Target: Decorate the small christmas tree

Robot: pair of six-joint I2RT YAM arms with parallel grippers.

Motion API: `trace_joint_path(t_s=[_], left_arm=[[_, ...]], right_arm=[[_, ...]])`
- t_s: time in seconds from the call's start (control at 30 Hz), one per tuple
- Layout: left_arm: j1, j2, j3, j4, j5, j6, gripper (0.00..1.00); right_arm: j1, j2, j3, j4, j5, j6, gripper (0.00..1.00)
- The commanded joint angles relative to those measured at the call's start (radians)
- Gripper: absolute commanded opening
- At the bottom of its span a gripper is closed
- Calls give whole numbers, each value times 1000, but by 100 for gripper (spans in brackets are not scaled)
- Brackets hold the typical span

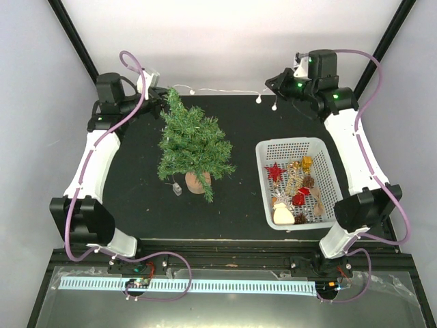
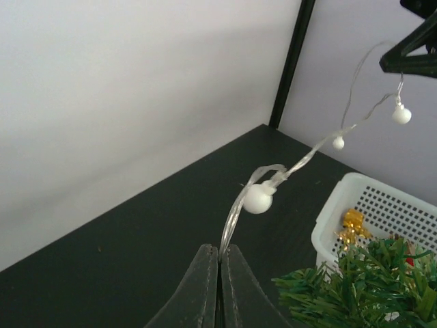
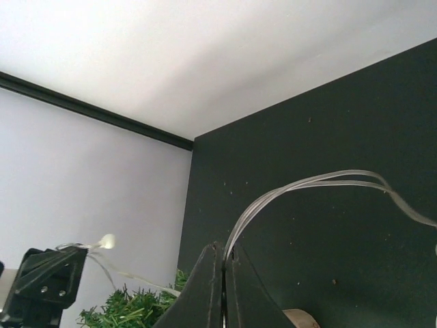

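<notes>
Tree (image 1: 191, 143) on black tabletop (image 1: 239, 198), white walls (image 1: 225, 41)

You are looking down on a matte black table (image 1: 239, 130) with pale walls at its left, far and right edges. The small christmas tree (image 1: 191, 140) stands left of centre on its round tan base (image 1: 196, 182). The end of a light string (image 1: 177, 188), a small pale piece on thin wire, lies just left of the base. On the right, well apart from the tree, sits a white perforated basket (image 1: 262, 179) holding ornaments (image 1: 295, 191), among them a red star (image 1: 274, 171).
</notes>
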State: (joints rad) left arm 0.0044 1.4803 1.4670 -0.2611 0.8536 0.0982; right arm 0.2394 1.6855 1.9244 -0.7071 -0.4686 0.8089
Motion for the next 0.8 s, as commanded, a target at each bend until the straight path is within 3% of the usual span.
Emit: trace_joint_path(t_s=[0.0, 0.07, 0.23, 0.33, 0.5, 0.77], left_arm=[[-25, 31, 49, -40, 10, 35, 2], [-31, 46, 67, -58, 9, 40, 8], [-32, 48, 76, -60, 0, 34, 44], [-31, 43, 83, -64, -27, 35, 55], [-28, 31, 93, -76, -76, 38, 63], [-15, 10, 127, -96, -148, 39, 67]], right_arm=[[0, -18, -1, -5, 25, -15, 1], [0, -17, 2, -11, 28, -15, 1], [-4, -28, 2, -34, 44, -27, 1], [-15, -46, -10, -34, 48, -28, 1], [-38, -85, -20, -41, 65, -38, 1], [-55, -132, 1, -85, 136, -80, 1]])
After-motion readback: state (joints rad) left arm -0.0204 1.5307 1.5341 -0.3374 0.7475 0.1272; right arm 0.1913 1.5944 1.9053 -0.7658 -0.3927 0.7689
